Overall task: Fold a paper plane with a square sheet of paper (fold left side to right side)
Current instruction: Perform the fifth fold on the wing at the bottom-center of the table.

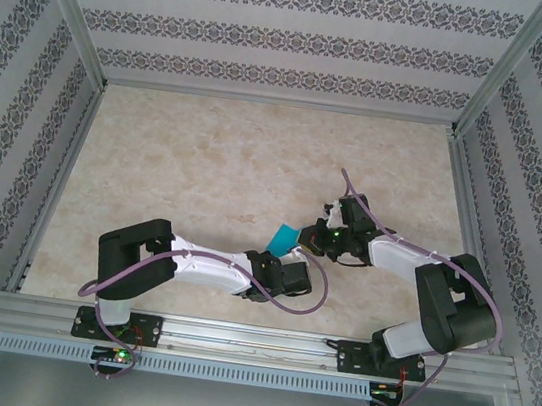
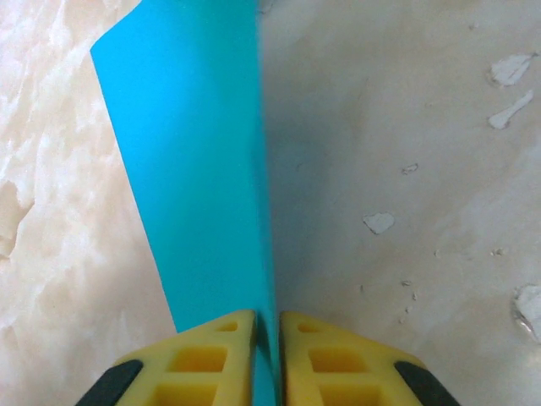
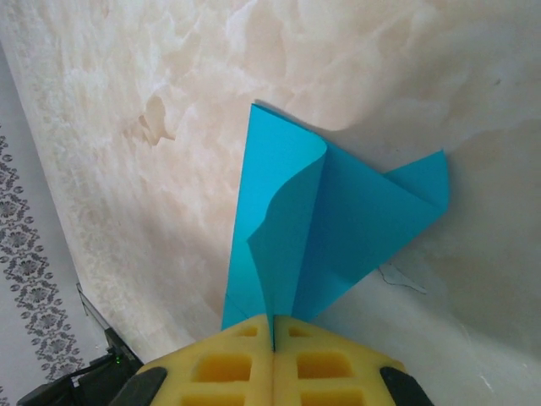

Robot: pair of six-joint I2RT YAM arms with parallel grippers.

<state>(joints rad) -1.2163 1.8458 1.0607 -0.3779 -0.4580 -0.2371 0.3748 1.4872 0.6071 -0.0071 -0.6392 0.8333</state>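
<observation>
A plain, unmarked turquoise-blue folded paper sheet point(image 3: 321, 228) is shown, darker in its shaded folds. The left hand point(image 2: 267, 326) and right hand point(image 3: 273, 328) are fitted with yellow fingers backed in black. The stone-look desk point(image 1: 206, 164) is marbled cream and beige, flecked white. The panel walls point(image 1: 274, 37) are banded with dark floral stripes on pale grey.

Marbled beige tabletop point(image 1: 204, 174) between damask-striped white walls point(image 1: 284, 38)

Both arms bent inward, left gripper point(image 2: 267, 338) and right gripper point(image 3: 273, 338) near each other, fingers point(image 3: 224, 364) pinched together
</observation>
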